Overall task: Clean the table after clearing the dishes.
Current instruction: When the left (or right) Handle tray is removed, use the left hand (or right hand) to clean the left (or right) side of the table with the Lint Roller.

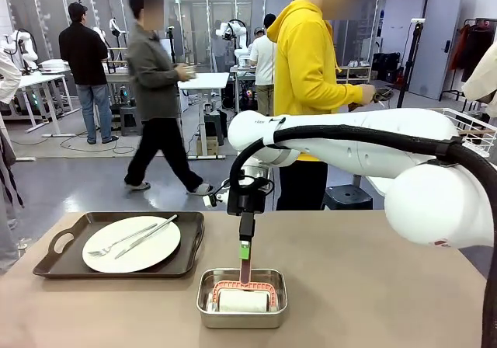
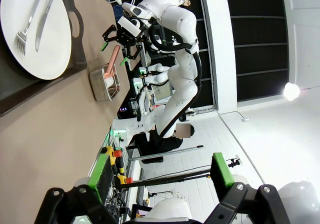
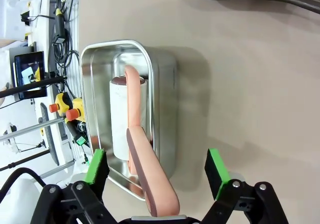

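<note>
Progress: partial. The large rectangular taupe-brown table (image 1: 373, 286) carries one dark brown handled rectangular tray (image 1: 189, 247) at its left. The tray holds a round white plate (image 1: 147, 259) with a silver fork (image 1: 116, 242) and a silver knife (image 1: 151, 234) laid across it; judged already cleared.

A small rectangular steel pan (image 1: 241, 321) sits at the near edge, just beside the tray, with a white roller in a pink frame (image 1: 242, 301) lying inside. Cleaning is judged not begun.

The right gripper (image 1: 245, 248) hangs directly above the pan. Its green pads (image 3: 215, 166) are spread either side of the roller's raised pink handle (image 3: 150, 184) without touching it; nothing is gripped. The left gripper (image 2: 160, 171) points along the table, jaws wide apart and empty.

Remaining: take up the roller, pass it over the tabletop.

Writing: none legible on the tray, plate, pan or roller. A small dark mark on the white right arm (image 1: 342, 142) is too small to read.
</note>
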